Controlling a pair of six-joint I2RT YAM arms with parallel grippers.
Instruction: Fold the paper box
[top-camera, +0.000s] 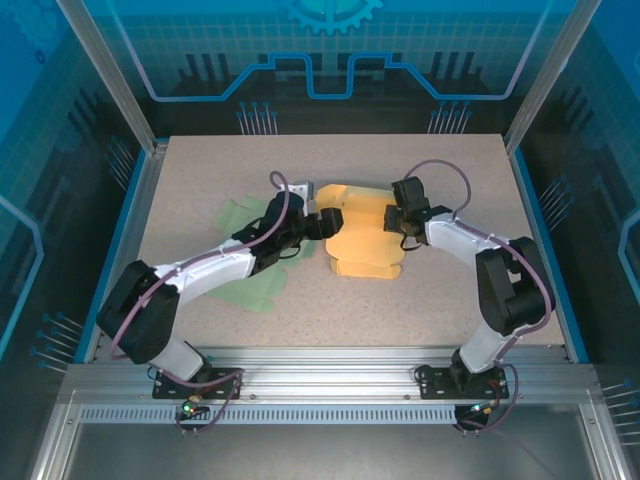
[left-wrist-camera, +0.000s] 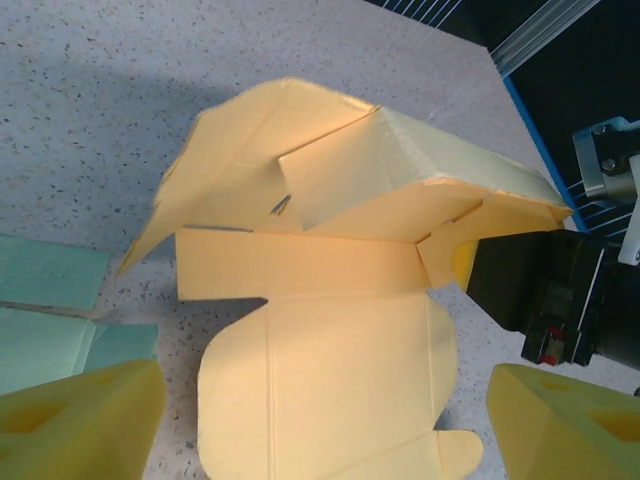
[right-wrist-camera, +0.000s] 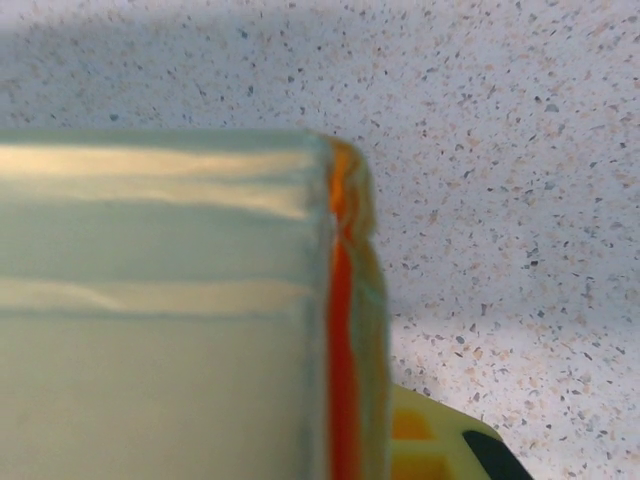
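Just ahead of the left claw (left-wrist-camera: 325, 415) (jaws apart), the paper box (left-wrist-camera: 330, 340)

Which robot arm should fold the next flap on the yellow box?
Probably the left. The left gripper is open and free, facing the paper box with its flat flap lying right ahead. The right gripper is shut on the box's far edge, seemingly steadying it.
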